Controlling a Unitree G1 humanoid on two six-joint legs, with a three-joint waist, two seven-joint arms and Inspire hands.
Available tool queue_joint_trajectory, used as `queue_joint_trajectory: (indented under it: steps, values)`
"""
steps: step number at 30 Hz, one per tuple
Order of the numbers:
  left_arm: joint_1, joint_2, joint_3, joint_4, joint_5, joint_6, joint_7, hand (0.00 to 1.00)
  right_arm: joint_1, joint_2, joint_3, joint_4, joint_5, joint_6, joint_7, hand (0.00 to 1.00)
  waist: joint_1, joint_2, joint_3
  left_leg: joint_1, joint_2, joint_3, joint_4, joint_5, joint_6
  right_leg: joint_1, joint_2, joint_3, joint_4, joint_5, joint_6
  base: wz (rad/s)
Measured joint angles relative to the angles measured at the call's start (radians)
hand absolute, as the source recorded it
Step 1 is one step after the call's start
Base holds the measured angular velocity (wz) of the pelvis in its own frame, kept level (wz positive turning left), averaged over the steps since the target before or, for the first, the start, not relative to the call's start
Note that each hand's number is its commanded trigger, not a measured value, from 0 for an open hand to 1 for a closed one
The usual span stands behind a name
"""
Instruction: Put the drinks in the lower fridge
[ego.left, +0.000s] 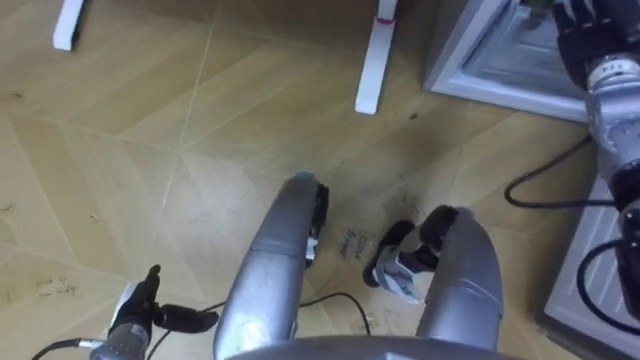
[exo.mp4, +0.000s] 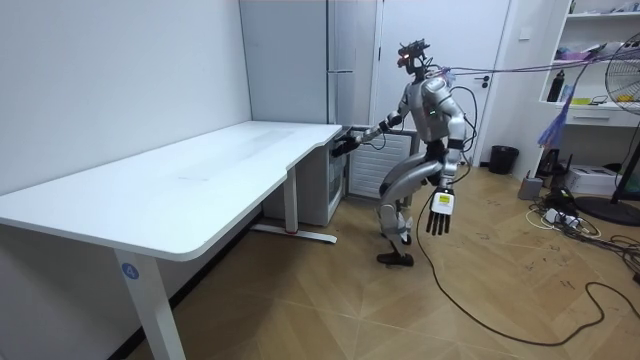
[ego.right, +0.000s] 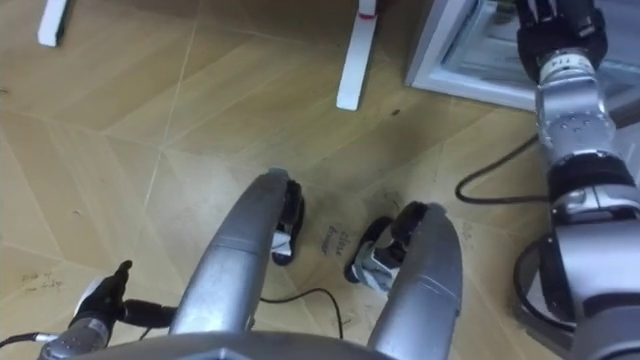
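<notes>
I stand with bent knees on the wooden floor facing the white desk's end and the tall grey fridge (exo.mp4: 340, 60). My right arm reaches forward to the lower fridge (ego.left: 490, 50), whose pale frame shows at the top right of the eye views. My right hand (ego.left: 585, 30) is dark and lies at that opening, with its fingers cut off by the picture's edge. In the room view the same right hand (exo.mp4: 345, 143) is level with the desk's corner. My left hand (exo.mp4: 438, 210) hangs beside my thigh with straight, spread fingers and holds nothing; the left eye view has this left hand (ego.left: 135, 310) at its lower left.
The white desk (exo.mp4: 200, 180) stretches to the room view's left; its white feet (ego.left: 375, 60) rest on the floor in front of me. A black cable (ego.left: 540, 195) loops over the floor near the fridge. A black bin (exo.mp4: 503, 158), a fan and a shelf stand behind me.
</notes>
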Motion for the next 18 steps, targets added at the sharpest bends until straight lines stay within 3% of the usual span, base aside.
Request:
queue_joint_trajectory:
  steps: [8,13,18]
  values:
    - [-0.009,0.010,0.010,0.082,-0.001,-0.003,-0.069,0.00,0.128,-0.042,0.061,0.098,-0.286,0.049,0.210,0.00,-0.007,0.001,-0.0002,0.156,0.032,-0.022,-0.115,0.005,-0.004,0.188,0.058,-0.048,-0.162,0.036,0.018,-0.03]
    - [-0.045,0.013,0.043,0.184,-0.003,-0.032,-0.109,0.00,0.235,-0.059,0.099,0.121,-0.485,0.049,0.301,0.00,-0.014,0.001,-0.0007,0.274,0.038,-0.017,-0.202,0.003,0.004,0.303,0.088,-0.049,-0.267,0.054,0.046,-0.06]
    - [-0.072,0.011,0.070,0.256,0.000,-0.044,-0.110,0.00,0.321,-0.064,0.110,0.188,-0.644,0.063,0.354,0.00,-0.017,-0.011,-0.0063,0.391,0.043,0.011,-0.296,0.005,0.009,0.401,0.106,-0.033,-0.358,0.077,0.067,-0.13]
